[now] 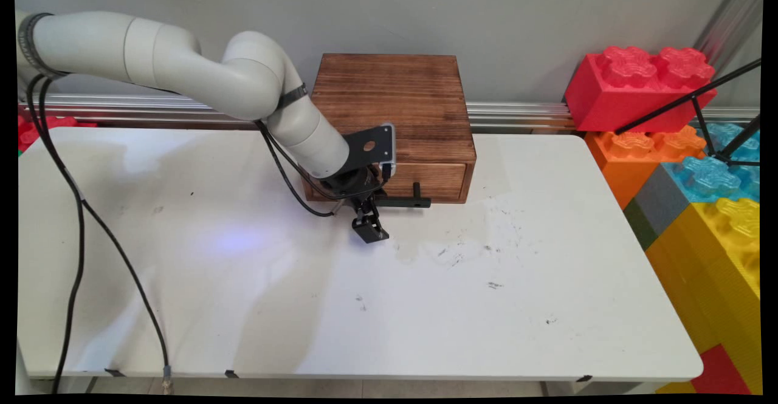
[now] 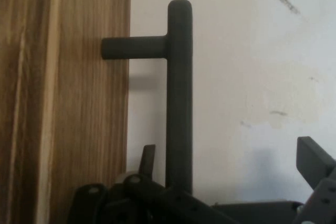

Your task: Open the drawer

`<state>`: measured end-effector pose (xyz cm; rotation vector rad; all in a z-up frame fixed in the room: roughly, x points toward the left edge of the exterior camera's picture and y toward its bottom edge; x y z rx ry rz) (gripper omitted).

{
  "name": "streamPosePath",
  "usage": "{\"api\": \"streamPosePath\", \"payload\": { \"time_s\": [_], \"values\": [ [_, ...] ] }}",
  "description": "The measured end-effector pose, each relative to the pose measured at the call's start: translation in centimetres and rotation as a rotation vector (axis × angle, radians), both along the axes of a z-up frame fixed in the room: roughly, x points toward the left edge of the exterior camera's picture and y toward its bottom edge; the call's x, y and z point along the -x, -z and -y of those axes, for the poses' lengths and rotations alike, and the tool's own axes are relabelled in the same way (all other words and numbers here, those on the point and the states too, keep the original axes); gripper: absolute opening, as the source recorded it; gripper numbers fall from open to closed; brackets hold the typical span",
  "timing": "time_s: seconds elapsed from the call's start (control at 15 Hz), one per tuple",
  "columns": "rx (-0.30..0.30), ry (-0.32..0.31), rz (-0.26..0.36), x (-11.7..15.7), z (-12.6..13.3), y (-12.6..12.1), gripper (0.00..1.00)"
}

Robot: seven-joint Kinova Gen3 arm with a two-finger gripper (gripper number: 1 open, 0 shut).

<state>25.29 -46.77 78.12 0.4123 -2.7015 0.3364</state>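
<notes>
Hand view: your gripper (image 2: 231,182) straddles the drawer handle (image 2: 179,98), fingers spread wide and gripping nothing.
Nearest you, one finger (image 2: 315,163) stands clear over the white table (image 2: 252,77), well apart from the black bar, which runs between the fingers. Beyond, its post enters the wooden drawer front (image 2: 63,98). In the main view the wooden box (image 1: 395,100) sits against the wall.

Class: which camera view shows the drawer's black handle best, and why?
The hand view: the black handle fills the frame, its bar and one post meeting the wooden drawer front. In the main view the handle is small and partly hidden behind the claw.
</notes>
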Motion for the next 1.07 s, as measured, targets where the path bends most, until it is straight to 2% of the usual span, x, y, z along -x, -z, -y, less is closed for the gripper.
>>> {"api": "streamPosePath", "payload": {
  "time_s": [0.53, 1.07],
  "values": [
    [-0.015, -0.011, -0.022, 0.3, -1.1, 0.7, 1.00],
    [-0.051, -0.026, -0.059, 1.2, -4.6, 1.1, 1.00]
  ]
}}
